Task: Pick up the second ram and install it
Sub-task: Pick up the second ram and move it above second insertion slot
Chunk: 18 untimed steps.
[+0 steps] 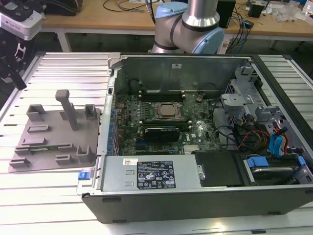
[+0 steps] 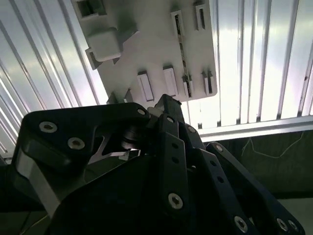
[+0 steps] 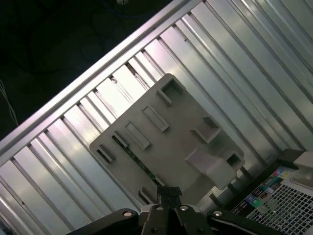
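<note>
Second ram [image 3: 132, 155] lies in a slot of the grey holder tray [image 1: 54, 132], which sits on the ribbed metal tabletop [image 1: 63, 68] just beside the open computer case [image 1: 195, 208]. In the first wrist view the gripper [image 3: 168, 192] hangs above the tray, fingers pressed together, holding nothing. Wooden bench [image 1: 122, 17] with cables stands behind.

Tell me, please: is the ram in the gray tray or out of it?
In the tray. In the first wrist view the green ram lies in a tray slot; the tool is apart from it.
</note>
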Available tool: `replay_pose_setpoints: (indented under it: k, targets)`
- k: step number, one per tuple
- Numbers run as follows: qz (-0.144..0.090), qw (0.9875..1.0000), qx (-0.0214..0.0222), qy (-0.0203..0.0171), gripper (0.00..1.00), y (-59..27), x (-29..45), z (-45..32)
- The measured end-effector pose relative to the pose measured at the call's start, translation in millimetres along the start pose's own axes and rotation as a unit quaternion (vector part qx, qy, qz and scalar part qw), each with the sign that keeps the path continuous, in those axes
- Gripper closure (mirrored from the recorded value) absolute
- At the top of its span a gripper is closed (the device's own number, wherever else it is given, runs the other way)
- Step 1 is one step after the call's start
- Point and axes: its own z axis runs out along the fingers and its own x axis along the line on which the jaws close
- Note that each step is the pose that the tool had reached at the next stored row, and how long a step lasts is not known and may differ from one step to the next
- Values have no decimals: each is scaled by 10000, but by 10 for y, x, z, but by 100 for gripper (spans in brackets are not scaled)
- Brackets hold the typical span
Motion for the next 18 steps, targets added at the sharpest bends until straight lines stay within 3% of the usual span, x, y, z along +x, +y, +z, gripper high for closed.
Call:
replay_pose_setpoints:
  k: [3,8,16,18]
  targets:
    - [-213,9998,-7,7,92,0,0,0]
    - [-583,9983,-19,19,92,0,0,0]
    - [-1119,9937,-37,35,92,0,0,0]
    - [-1257,9921,-42,40,92,0,0,0]
